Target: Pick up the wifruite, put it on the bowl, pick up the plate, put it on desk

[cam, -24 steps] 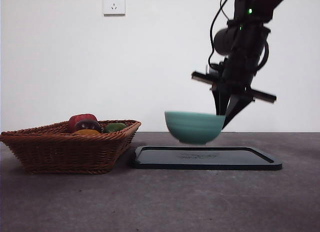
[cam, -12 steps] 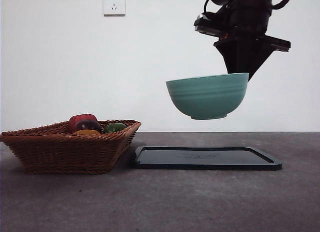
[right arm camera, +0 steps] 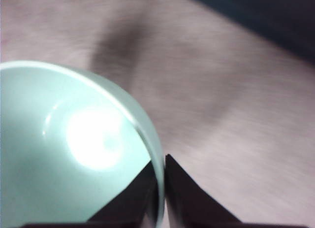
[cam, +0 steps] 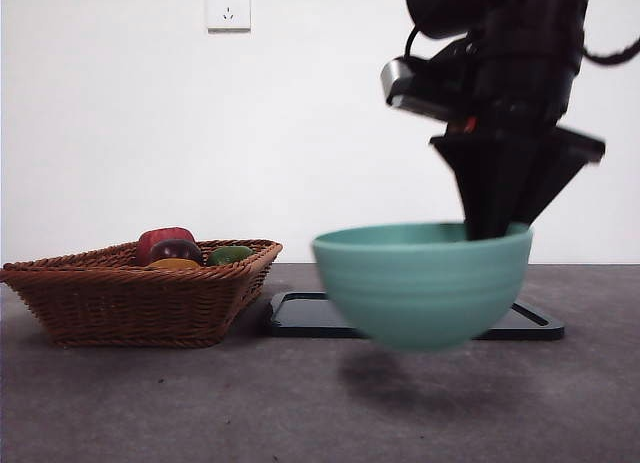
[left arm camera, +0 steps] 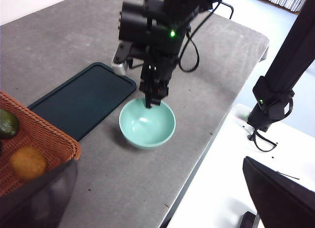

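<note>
Meanwhile, we see the right end effector [cam: 492,228] clamped on the rim of the teal-green bowl [cam: 423,283], one jaw inside the wall and one outside, holding it just above the bare worktop [cam: 300,403] in front of the black tray [left arm camera: 81,97]. From the left wrist view, the bowl hangs near the worktop's front edge, just beside the tray's near corner, and it looks empty. The wifruite [left arm camera: 28,162], a green fruit, sits in the wicker basket [cam: 140,293] by the tray's other side, alongside a red fruit [cam: 163,239] and a dull-orange one. We judge the fruit step undone: nothing lies in the bowl. The dish-to-worktop step looks close to finishing, with only the set-down and release left. The left end effector [left arm camera: 162,196] waits high above the basket, its jaws spread wide and gripping nothing.
</note>
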You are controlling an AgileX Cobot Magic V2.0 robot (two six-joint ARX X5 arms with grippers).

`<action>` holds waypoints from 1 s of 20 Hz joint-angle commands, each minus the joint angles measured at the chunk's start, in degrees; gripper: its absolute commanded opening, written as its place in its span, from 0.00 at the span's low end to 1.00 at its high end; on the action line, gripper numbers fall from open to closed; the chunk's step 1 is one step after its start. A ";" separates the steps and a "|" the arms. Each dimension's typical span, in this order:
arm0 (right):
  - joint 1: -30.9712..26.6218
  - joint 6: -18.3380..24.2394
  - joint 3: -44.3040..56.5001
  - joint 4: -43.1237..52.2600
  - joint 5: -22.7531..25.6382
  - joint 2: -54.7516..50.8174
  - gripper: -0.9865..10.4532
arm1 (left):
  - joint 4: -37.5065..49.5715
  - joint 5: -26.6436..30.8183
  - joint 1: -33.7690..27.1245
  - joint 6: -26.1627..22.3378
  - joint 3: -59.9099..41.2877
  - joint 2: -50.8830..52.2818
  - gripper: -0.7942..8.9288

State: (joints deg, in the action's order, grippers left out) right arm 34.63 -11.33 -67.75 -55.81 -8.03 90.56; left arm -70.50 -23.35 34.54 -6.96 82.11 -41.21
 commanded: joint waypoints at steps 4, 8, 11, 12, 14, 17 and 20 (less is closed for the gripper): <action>1.51 -3.54 5.99 8.57 -2.64 0.72 0.09 | 0.66 -0.28 0.42 -0.13 0.74 -0.33 0.66; 1.51 -5.40 8.76 12.33 -2.58 0.74 0.09 | 0.66 -0.28 0.39 -0.02 0.74 -0.33 0.66; 1.51 -6.58 10.10 13.84 -2.45 0.74 0.09 | 0.66 -0.28 0.42 -0.02 0.74 -0.33 0.66; 1.51 -6.58 10.40 14.10 -2.43 0.74 0.09 | 0.66 -0.28 0.42 -0.02 0.74 -0.33 0.66; 1.51 -6.56 10.45 14.27 -2.43 0.74 0.09 | 0.66 -0.28 0.42 -0.02 0.74 -0.33 0.66; 1.51 -6.73 10.45 14.25 -2.43 0.74 0.09 | 0.66 -0.28 0.42 -0.02 0.74 -0.33 0.66; 1.42 -6.75 10.29 13.88 -2.43 0.70 0.28 | 0.66 -0.28 0.42 -0.02 0.74 -0.33 0.66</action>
State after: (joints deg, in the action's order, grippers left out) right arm 35.62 -17.23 -57.14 -41.98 -10.50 90.56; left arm -70.50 -23.33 34.54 -6.94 82.11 -41.21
